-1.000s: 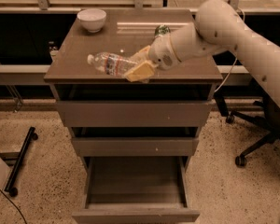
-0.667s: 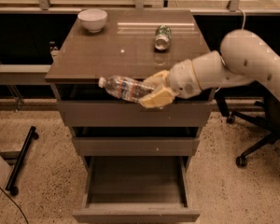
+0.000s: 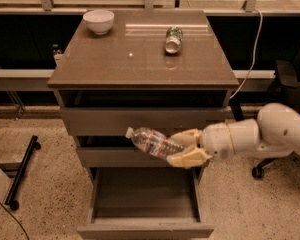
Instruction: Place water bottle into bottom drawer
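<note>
My gripper (image 3: pixel 182 147) is shut on the water bottle (image 3: pixel 151 141), a clear ribbed bottle with a white cap and a red-blue label. It holds the bottle nearly level, cap to the left, in front of the middle drawer and above the open bottom drawer (image 3: pixel 145 224). The bottom drawer is pulled out and its tray looks empty. My white arm (image 3: pixel 260 134) reaches in from the right.
The cabinet top (image 3: pixel 115 64) holds a white bowl (image 3: pixel 98 20) at the back left and a green-and-silver can (image 3: pixel 173 39) lying at the back right. A black stand leg (image 3: pixel 22 171) is on the floor at left, and a chair base (image 3: pixel 262 171) at right.
My gripper has carried the bottle down from the cabinet top's front edge to the level of the middle drawer, above the open bottom drawer.
</note>
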`<state>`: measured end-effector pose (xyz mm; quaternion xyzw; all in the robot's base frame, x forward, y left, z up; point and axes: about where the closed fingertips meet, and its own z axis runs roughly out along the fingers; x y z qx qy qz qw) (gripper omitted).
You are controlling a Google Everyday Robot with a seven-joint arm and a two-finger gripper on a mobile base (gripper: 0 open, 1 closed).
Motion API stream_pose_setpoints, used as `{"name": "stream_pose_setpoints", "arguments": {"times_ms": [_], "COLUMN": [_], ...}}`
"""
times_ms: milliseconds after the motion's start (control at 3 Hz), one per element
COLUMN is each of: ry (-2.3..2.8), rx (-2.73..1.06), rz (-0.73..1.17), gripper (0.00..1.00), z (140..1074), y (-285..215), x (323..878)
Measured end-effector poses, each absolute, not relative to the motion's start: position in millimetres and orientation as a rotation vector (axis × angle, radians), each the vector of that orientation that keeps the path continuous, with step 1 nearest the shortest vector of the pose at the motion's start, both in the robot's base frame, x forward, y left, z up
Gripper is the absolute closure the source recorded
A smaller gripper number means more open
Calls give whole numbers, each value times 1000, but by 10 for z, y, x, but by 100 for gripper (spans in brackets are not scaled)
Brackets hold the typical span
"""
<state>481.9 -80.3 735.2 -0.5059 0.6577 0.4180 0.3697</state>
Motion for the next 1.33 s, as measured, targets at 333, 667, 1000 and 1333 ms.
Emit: {"name": "stream_pose_setpoints", "arguments": {"times_ms": [333, 667, 1000, 1333], "ry": [1714, 1714, 1754, 1849], "rx": [-1195, -1195, -1160, -1124], "rz": [1155, 1155, 1167, 1156], "gripper": [100, 100, 100, 100], "z": [6797, 6797, 6452, 5979], "y": [-814, -814, -778, -743], "x": [4751, 4751, 4843, 4945]}}
